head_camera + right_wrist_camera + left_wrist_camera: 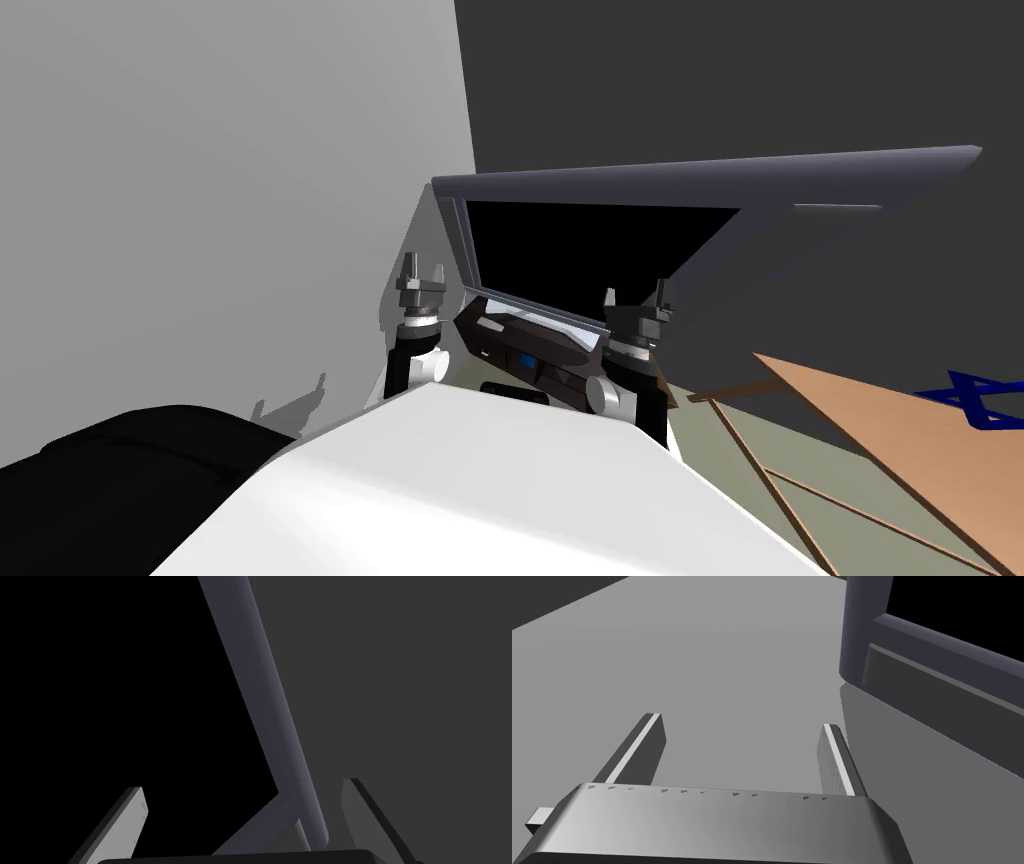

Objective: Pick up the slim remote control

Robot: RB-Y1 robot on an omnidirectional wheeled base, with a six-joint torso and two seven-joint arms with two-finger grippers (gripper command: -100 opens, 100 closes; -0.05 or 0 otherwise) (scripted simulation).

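L gripper [742, 721] & R gripper [244, 786]: jaws apart, holding nothing. Ahead, flat TV [700, 170] w/ slate frame, black screen; glossy dark box [540, 365] beneath.

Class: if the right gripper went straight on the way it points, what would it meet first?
Most likely the television frame, whose corner sits between the fingers of the open right gripper. Depth is unclear, so it could pass the frame and reach the dark wall.

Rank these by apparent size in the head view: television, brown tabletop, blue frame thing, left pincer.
1. slate-grey flat television with black screen
2. brown wooden tabletop, cropped
3. dark blue open-frame object, cropped
4. left pincer, open
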